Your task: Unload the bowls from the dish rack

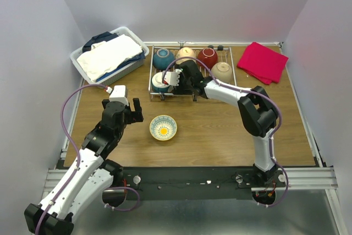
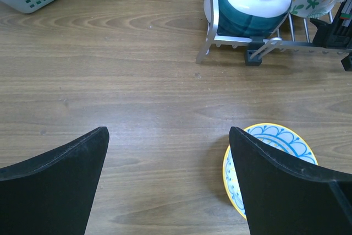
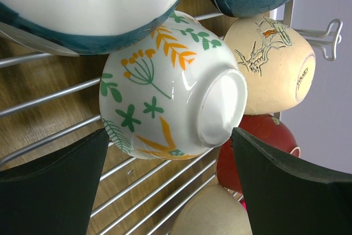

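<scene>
White ceramic, printed with orange and green leaves: the floral bowl [image 3: 165, 86] lies tilted on the wires of the dish rack [image 3: 49, 94], foot toward my right claw [image 3: 169, 136]. That claw's fingers stand apart, one on either side of the bowl; I cannot confirm contact. Beyond its fingertips I note the cream bowl [image 3: 269, 64] and the dark red bowl [image 3: 247, 158]. My left claw [image 2: 168, 136] is spread wide over the table [image 2: 137, 81], with the yellow-rimmed bowl [image 2: 280, 138] just beside its right finger.
</scene>
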Action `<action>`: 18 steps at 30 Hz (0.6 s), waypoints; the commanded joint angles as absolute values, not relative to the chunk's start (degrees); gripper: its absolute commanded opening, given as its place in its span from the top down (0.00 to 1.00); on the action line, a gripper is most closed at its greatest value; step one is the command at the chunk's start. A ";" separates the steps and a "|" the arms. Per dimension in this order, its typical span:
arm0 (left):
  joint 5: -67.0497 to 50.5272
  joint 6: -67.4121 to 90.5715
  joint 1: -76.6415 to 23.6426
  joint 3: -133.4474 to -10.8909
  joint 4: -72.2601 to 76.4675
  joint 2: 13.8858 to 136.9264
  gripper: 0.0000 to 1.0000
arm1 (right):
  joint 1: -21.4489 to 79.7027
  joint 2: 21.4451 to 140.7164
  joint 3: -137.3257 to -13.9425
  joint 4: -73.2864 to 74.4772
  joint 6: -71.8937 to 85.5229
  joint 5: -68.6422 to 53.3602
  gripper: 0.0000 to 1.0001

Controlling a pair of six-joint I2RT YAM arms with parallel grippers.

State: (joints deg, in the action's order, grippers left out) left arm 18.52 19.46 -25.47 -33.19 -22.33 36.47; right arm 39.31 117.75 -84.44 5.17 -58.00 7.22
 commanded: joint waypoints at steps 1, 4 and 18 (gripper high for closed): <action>18.02 18.90 -25.14 -32.34 -20.39 35.95 0.01 | 39.37 121.12 -83.93 8.61 -55.55 6.68 0.06; 17.84 18.81 -25.05 -32.17 -20.30 35.86 0.01 | 39.29 120.85 -85.17 10.54 -53.97 8.17 0.16; 16.70 18.72 -24.79 -31.99 -19.78 34.81 0.01 | 39.46 112.94 -82.00 7.12 -46.07 10.37 0.35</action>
State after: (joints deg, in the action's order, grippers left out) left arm 17.76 19.44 -25.19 -32.84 -21.43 35.68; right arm 39.68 115.90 -83.18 5.72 -51.83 9.02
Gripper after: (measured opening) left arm 0.990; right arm 0.768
